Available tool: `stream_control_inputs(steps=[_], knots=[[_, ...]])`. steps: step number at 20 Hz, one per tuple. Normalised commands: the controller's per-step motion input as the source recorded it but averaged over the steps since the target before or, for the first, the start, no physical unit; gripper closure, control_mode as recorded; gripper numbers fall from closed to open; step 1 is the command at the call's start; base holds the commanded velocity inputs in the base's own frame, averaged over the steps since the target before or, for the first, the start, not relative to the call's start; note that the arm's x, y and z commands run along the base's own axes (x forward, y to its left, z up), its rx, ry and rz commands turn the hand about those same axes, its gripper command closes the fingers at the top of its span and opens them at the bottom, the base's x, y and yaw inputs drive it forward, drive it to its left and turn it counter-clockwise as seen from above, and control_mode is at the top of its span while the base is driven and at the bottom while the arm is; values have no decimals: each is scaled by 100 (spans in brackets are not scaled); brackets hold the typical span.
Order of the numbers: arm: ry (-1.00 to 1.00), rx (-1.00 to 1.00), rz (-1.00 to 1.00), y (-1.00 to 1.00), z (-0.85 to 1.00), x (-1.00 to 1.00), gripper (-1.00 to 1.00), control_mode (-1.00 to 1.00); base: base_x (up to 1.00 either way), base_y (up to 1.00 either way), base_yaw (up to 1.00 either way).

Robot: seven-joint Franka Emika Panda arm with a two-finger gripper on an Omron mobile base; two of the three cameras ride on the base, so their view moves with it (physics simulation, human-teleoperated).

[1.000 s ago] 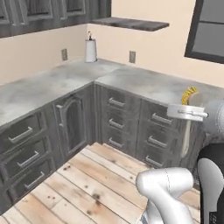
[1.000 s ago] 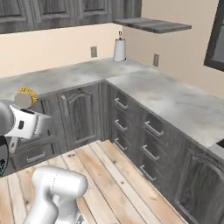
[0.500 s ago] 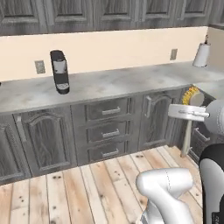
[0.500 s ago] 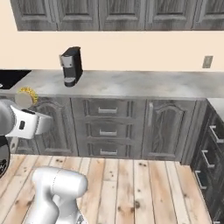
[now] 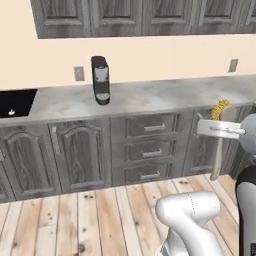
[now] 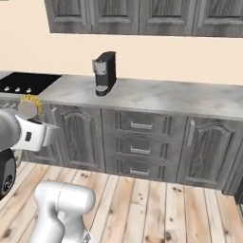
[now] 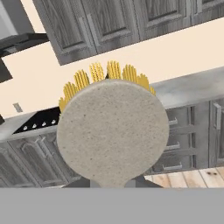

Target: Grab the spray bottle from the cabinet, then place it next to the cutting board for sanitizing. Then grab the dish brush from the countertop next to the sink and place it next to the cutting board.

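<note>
So I'm mid-carry with the dish brush here. In the hand view its round head sits dead centre, flat back facing the camera and yellow bristles fanning out over the top edge. The gripper is clamped shut on the dish brush, and I'd guess the handle runs down between the fingers, since the head sticks up past the hand. In the left base view that's at the right edge of the frame, bristles poking up above the white hand; in the right base view it's at the left edge, middle height. The brush is well up off the floor and clear of the countertop, which makes sense for hauling it across the kitchen without clipping anything.

Room-wise: long grey marble-look countertop across the middle of both base views, dark grey wood-grain drawers and arched doors below, matching upper cabinets along the top, cream wall between. A black coffee machine stands on the counter left of centre in the left base view. A black cooktop sits at mid-left in the right base view. Light plank floor along the bottom.

No cutting board in front of me, so my read is there's more travel before the drop-off.
</note>
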Motion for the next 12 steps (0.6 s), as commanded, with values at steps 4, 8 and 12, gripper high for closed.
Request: stream_control_inputs(steps=[4,8,12], knots=[[0,0,0,0,0,0,100,100,29,100,0],[0,0,0,0,0,0,100,100,83,97,5],[0,0,0,0,0,0,100,100,100,31,6]])
